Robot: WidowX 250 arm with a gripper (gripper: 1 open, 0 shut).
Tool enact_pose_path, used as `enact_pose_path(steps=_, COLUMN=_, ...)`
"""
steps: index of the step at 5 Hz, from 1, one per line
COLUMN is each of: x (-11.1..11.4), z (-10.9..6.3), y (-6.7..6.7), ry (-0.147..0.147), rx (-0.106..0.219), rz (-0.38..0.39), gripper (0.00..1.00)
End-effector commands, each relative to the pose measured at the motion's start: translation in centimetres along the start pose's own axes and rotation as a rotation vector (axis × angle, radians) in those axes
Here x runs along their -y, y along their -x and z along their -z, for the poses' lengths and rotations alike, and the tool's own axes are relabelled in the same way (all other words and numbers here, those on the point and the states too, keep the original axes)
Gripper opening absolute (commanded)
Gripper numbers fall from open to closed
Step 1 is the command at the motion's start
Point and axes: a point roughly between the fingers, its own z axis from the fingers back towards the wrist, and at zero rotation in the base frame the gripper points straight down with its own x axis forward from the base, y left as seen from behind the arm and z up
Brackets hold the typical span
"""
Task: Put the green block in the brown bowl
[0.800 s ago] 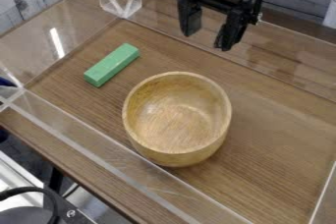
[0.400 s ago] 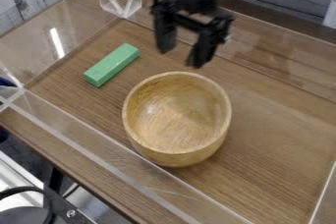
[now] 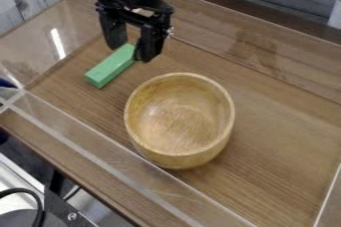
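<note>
The green block (image 3: 107, 70), a small bright bar, lies flat on the wooden table left of the brown bowl (image 3: 180, 118). The bowl is round, light wood, and has nothing in it. My black gripper (image 3: 132, 40) hangs pointing down just above the block's far end, its two fingers spread apart and open with nothing between them. One finger covers the block's upper tip.
A clear acrylic wall (image 3: 80, 146) runs along the front and left edges of the table. A small clear bracket sits at the back left, mostly hidden behind the arm. Bare wood (image 3: 273, 82) stretches to the right of the bowl.
The gripper has swept from the back right across to the left and now hangs over the green block. Its fingers stayed open. Block and bowl have not moved.
</note>
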Motion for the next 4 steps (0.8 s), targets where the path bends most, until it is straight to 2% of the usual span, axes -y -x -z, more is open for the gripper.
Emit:
enact_pose_path(steps=1, x=-1.6, z=-0.4, y=-0.6, ry=-0.029, rx=0.049, rz=0.011, gripper=1.0)
enact_pose_path(steps=4, x=-4.2, z=2.9, y=-2.5, ry=-0.018, rx=0.07, rz=0.071, gripper=1.0)
